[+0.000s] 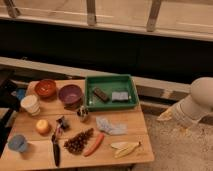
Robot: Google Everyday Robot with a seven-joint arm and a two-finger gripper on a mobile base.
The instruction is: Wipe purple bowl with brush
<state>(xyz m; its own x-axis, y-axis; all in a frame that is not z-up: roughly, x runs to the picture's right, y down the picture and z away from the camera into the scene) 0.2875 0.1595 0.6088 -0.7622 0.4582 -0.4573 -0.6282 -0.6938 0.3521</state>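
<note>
Indistinct pincer (164, 117) right of table (136, 126); arm (198, 102) edge-cropped.

table (136, 120): matt wood | tray (107, 77): smooth plastic | purple bowl (70, 93): matt | gripper (166, 115), right of table: smooth

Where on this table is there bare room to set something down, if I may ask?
The table is bare at its right edge, between the green tray, cloth and banana. The left half, around the purple bowl and brush, is crowded. The gripper hangs off-table, beyond that edge.
</note>
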